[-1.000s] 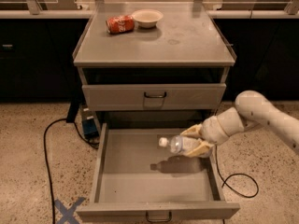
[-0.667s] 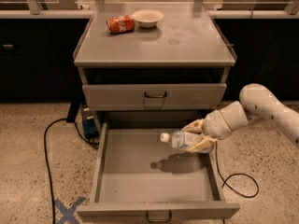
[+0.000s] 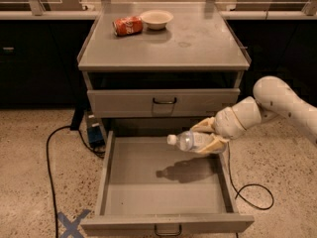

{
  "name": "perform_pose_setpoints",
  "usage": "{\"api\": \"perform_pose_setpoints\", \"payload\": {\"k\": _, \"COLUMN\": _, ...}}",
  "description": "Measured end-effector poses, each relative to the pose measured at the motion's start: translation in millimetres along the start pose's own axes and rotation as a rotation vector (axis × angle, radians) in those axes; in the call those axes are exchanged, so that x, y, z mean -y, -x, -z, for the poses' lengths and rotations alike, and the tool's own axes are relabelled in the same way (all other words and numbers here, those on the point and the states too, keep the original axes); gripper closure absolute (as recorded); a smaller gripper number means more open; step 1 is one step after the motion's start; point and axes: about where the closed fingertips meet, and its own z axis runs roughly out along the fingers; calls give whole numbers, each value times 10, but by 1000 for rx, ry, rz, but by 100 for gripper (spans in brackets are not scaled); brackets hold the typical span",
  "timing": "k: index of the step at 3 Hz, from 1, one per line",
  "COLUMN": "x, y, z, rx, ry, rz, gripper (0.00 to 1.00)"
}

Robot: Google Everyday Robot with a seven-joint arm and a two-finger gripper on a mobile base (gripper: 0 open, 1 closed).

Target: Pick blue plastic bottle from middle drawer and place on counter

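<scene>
The blue plastic bottle lies sideways in my gripper, white cap pointing left, held in the air above the right side of the open middle drawer. The gripper is shut on the bottle, and my white arm reaches in from the right. The bottle's shadow falls on the drawer floor below it. The counter is the grey top of the cabinet, well above and behind the bottle.
A red soda can lies on its side and a white bowl stands at the counter's back left. A closed drawer sits above the open one. Black cables and a blue box lie on the floor.
My gripper has lifted the bottle upward, away from the drawer floor. The shadow under it has spread out.
</scene>
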Motion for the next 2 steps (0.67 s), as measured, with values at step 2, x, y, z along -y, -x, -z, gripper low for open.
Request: {"api": "perform_pose_setpoints", "payload": {"k": 2, "x": 401, "y": 1280, "z": 899, "rx": 7, "ry": -24, "rz": 130, "gripper": 100}}
